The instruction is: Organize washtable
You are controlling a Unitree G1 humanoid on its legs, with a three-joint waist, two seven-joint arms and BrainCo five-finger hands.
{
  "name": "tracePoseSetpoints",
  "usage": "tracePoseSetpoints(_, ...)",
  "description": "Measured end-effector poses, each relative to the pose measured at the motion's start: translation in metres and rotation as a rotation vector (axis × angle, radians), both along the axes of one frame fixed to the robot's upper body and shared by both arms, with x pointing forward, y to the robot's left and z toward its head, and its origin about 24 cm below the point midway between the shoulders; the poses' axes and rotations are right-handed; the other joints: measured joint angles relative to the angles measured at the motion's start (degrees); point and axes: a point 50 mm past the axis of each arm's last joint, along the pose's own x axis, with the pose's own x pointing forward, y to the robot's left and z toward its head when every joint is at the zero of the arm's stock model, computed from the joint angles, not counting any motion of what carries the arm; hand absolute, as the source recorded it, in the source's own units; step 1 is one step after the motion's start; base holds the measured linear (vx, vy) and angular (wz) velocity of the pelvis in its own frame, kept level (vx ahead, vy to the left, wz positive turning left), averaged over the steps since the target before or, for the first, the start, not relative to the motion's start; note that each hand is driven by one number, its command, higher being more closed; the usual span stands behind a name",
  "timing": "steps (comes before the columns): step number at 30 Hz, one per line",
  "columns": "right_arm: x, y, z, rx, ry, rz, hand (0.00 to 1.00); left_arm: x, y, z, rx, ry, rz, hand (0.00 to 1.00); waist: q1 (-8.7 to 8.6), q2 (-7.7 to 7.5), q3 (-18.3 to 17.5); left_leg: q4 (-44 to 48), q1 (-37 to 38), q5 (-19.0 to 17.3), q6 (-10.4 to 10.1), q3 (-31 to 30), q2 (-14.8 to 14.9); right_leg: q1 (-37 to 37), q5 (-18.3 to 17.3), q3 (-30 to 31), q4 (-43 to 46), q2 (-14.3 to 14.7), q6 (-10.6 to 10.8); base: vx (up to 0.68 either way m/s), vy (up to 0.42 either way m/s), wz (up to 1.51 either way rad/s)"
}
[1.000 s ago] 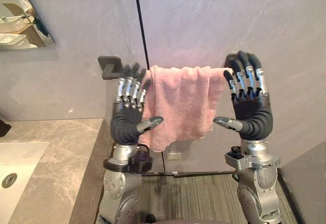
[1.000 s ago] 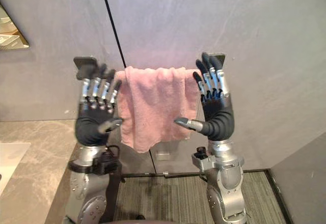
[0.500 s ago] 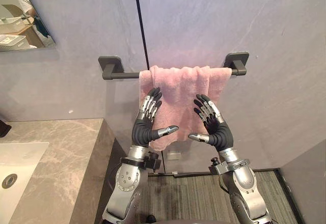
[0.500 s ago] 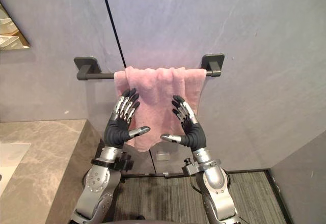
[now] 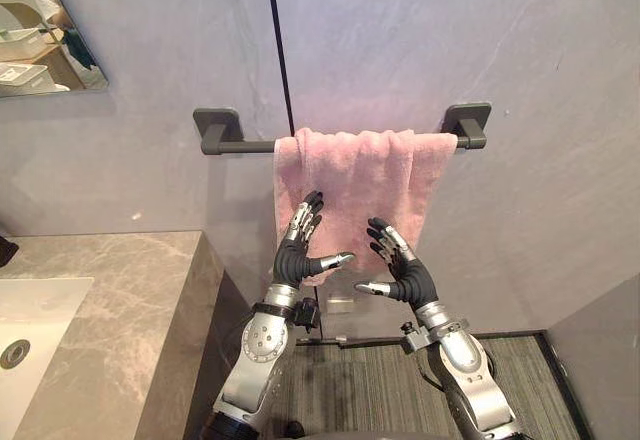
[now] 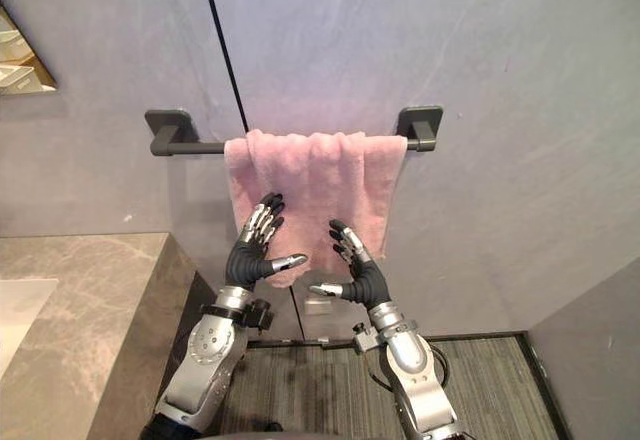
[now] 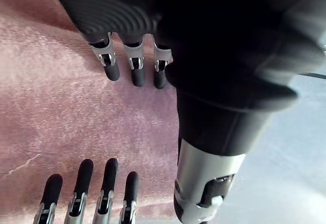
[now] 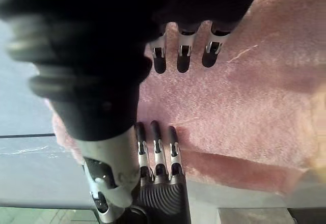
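A pink towel hangs over a dark wall bar, bunched toward the bar's right end. My left hand is open, fingers straight and pointing up, in front of the towel's lower left part. My right hand is open too, palm facing the left hand, just below and in front of the towel's lower edge. In the left wrist view the fingers are spread over the towel without gripping it. The right wrist view shows straight fingers before the towel. Neither hand holds anything.
A grey stone counter with a white sink stands at the left, its corner close to my left arm. A mirror hangs at the upper left. Striped grey flooring lies below the towel.
Both hands have dropped from the bar's ends to the towel's lower part, come closer together and reached toward the wall. They stay open. The towel hangs as before.
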Motion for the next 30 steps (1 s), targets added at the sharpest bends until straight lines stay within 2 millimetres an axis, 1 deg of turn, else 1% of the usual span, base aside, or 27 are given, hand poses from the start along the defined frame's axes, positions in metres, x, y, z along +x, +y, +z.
tracePoseSetpoints(4,0.004,0.002,-0.008,-0.034,0.031,0.006,0.00,0.000,-0.004,-0.017,0.041,0.073,-0.005,0.00,0.05,-0.24,-0.1,0.0,-0.1,0.0,0.0,0.0,0.0,0.0,0.0,0.0,-0.1,0.0,0.0,0.00,0.000,0.00)
tracePoseSetpoints(8,0.007,-0.001,-0.014,-0.062,0.052,-0.024,0.00,0.001,-0.002,-0.027,0.058,0.115,0.015,0.00,-0.01,-0.43,-0.2,0.0,-0.1,0.1,0.1,0.0,0.0,0.0,0.0,0.0,-0.1,0.0,0.0,0.00,0.000,0.00)
tracePoseSetpoints(13,0.010,-0.012,-0.015,-0.074,0.054,-0.079,0.00,0.006,0.004,-0.031,0.070,0.134,0.055,0.00,0.04,-0.57,-0.3,0.0,-0.2,0.1,0.1,-0.1,0.0,-0.1,0.0,-0.1,0.0,0.0,0.0,0.00,0.000,0.00)
tracePoseSetpoints(16,0.017,-0.021,-0.017,-0.083,0.065,-0.133,0.00,0.008,0.013,-0.036,0.077,0.160,0.106,0.00,0.03,-0.76,-0.4,0.0,-0.4,0.1,0.1,-0.2,0.0,-0.1,0.0,-0.2,-0.1,0.0,0.0,0.00,0.000,0.00)
tracePoseSetpoints(18,0.019,-0.027,-0.016,-0.083,0.061,-0.158,0.00,0.009,0.018,-0.036,0.075,0.162,0.132,0.00,0.04,-0.88,-0.4,0.0,-0.5,0.1,0.1,-0.4,0.0,-0.2,0.0,-0.3,-0.1,0.0,0.0,0.00,-0.005,0.02)
tracePoseSetpoints(23,0.030,-0.046,-0.013,-0.086,0.054,-0.251,0.00,0.019,0.039,-0.035,0.079,0.160,0.231,0.00,0.04,-1.39,-0.6,0.0,-1.5,0.5,0.2,-0.6,0.0,-1.0,0.1,-0.6,-0.1,0.0,-0.1,-0.01,-0.008,0.03)
tracePoseSetpoints(26,0.034,-0.053,-0.013,-0.086,0.056,-0.294,0.00,0.022,0.047,-0.032,0.079,0.152,0.260,0.00,0.04,-1.49,-0.7,0.0,-1.5,0.5,0.1,-0.7,0.0,-1.0,0.1,-0.7,-0.1,0.0,-0.1,0.00,0.000,0.00)
tracePoseSetpoints(30,0.036,-0.063,-0.012,-0.086,0.056,-0.340,0.00,0.022,0.057,-0.034,0.073,0.164,0.308,0.00,0.01,-1.52,-0.7,0.0,-1.6,0.6,0.1,-0.9,0.0,-1.0,0.1,-0.9,-0.1,0.1,-0.1,-0.01,-0.003,0.01)
